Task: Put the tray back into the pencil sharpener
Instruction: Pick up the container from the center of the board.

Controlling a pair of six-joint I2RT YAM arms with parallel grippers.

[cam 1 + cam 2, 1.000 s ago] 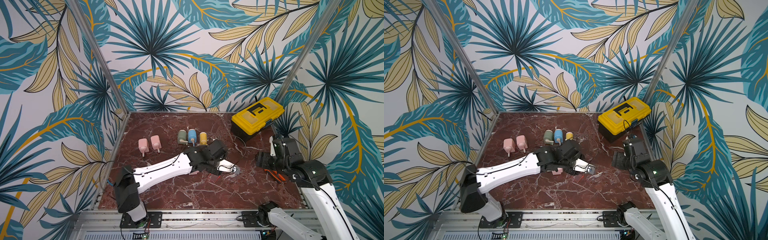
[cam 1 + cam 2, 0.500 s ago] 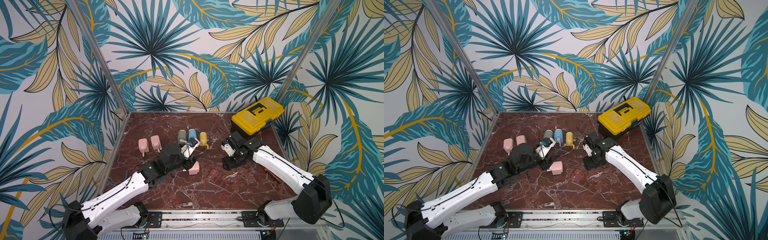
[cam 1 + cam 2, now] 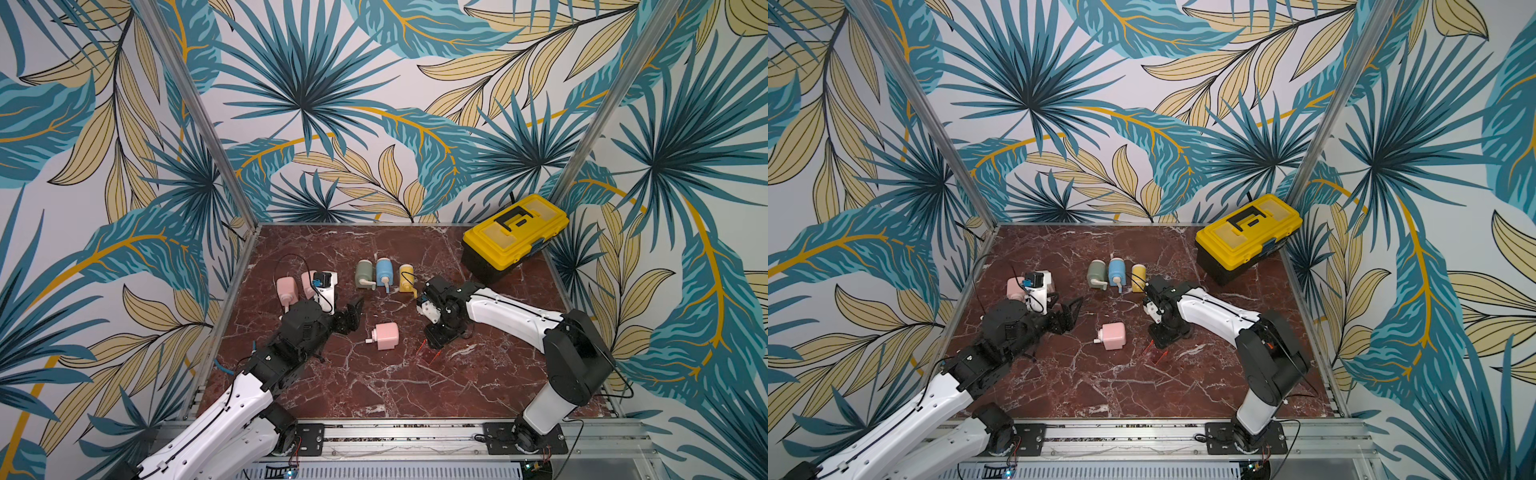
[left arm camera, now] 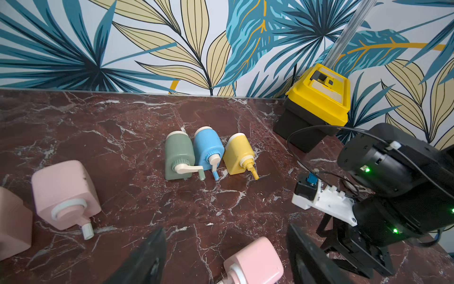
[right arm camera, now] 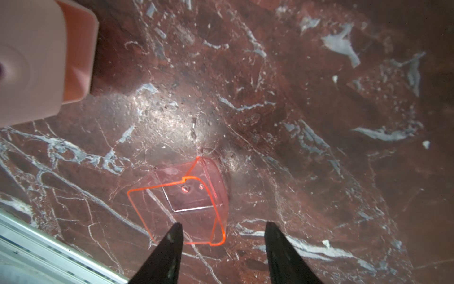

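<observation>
The pink pencil sharpener (image 3: 385,336) (image 3: 1112,336) lies on its side mid-table, crank stub to the left. The tray (image 3: 430,355) (image 3: 1154,354), clear plastic with orange edges, lies on the marble just right of it, apart from it. My right gripper (image 3: 434,341) (image 5: 223,224) points down over the tray (image 5: 181,201), open, with one tray corner between its fingertips and no visible contact. My left gripper (image 3: 355,309) (image 4: 225,228) is open and empty, left of the sharpener (image 4: 255,263), which lies well below its fingers, untouched.
Green (image 3: 365,274), blue (image 3: 385,272) and yellow (image 3: 407,278) sharpeners lie in a row behind. Two more pink ones (image 3: 286,291) sit at the left beside the left wrist. A yellow toolbox (image 3: 515,232) fills the back right corner. A metal rail (image 5: 49,248) edges the table front.
The left arm drew back from the tray toward the left and its jaws widened. The right arm swung in from the right edge to stand over the tray, its jaws narrowing.
</observation>
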